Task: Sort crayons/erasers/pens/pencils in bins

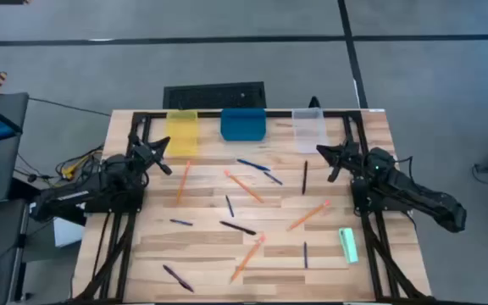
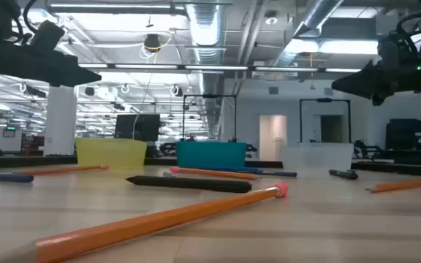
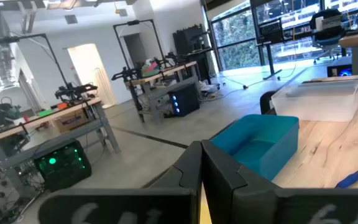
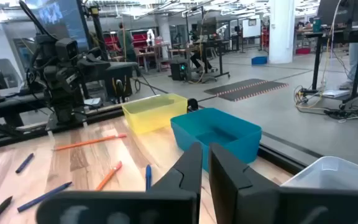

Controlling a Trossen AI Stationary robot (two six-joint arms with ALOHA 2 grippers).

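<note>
Three bins stand in a row at the table's far edge: yellow [image 1: 183, 133], blue [image 1: 243, 124] and clear [image 1: 308, 127]. Several orange pencils, such as the pencil [image 1: 182, 182] and the pencil [image 1: 309, 215], lie flat on the wood. Several dark pens lie among them, such as the pen [image 1: 238, 227] and the pen [image 1: 305, 176]. The mint-green eraser [image 1: 348, 245] lies flat near the right edge. My left gripper [image 1: 161, 155] hovers shut and empty near the yellow bin. My right gripper [image 1: 329, 161] hovers shut and empty near the clear bin.
The black frame rails [image 1: 134, 135] run along the table's left, right and far sides. Both arms hang above the table top in the low view, the left [image 2: 50, 62] and the right [image 2: 386, 73]. Bare wood [image 1: 202, 241] lies between the scattered sticks.
</note>
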